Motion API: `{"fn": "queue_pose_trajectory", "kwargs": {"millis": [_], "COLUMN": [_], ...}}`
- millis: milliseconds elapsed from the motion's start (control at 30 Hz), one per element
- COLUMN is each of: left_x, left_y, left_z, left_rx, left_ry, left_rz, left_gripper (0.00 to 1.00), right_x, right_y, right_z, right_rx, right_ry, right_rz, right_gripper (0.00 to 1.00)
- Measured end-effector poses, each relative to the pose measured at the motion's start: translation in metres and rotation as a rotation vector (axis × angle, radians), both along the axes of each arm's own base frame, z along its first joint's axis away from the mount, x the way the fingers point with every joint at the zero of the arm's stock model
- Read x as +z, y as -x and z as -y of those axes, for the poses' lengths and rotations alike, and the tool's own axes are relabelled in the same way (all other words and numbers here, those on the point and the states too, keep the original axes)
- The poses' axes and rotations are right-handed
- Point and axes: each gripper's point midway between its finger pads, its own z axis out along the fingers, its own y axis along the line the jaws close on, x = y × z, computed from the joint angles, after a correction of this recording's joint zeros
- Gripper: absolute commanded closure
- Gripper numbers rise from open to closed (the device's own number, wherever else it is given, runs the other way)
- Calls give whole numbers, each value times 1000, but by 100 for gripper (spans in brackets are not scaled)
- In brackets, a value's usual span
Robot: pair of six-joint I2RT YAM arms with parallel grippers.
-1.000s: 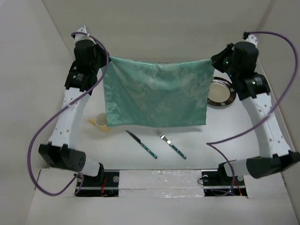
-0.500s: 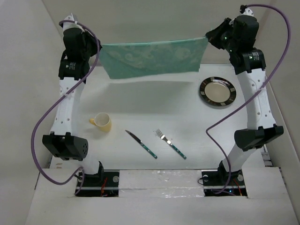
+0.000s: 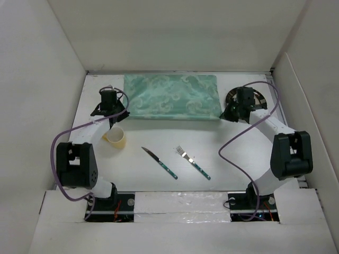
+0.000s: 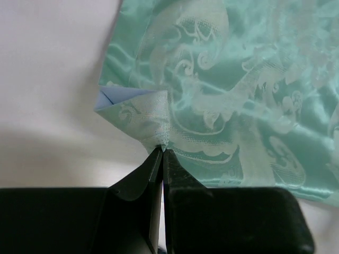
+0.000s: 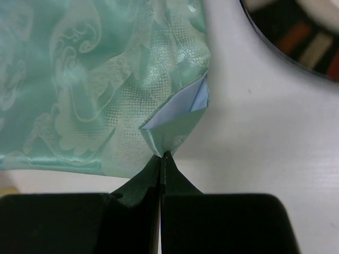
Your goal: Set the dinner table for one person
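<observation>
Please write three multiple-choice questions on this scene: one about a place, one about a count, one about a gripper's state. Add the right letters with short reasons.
1. Where is the mint-green cloth? A) at the far side of the table B) along the near edge C) on the floor
2. How many pieces of cutlery are there? A) one B) two C) four
3. How is the left gripper? A) wide open B) shut on a cloth corner C) shut, empty
1 A: over the far side, its near edge still held up. 2 B: one knife, one fork. 3 B: it pinches the corner.
</observation>
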Motion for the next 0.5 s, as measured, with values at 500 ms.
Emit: {"fn": "queue_pose_trajectory", "kwargs": {"millis": [500], "left_x": [-34], "left_y": [20], "left_z": [21], "left_rx": [-86], "left_ry": [18], "left_rz": [-112], "left_gripper": [100], "right_x": [-45], "right_y": [53], "right_z": [19], "right_rx": [4], "right_ry": [13], "right_rz": [-74], "right_gripper": [100]}}
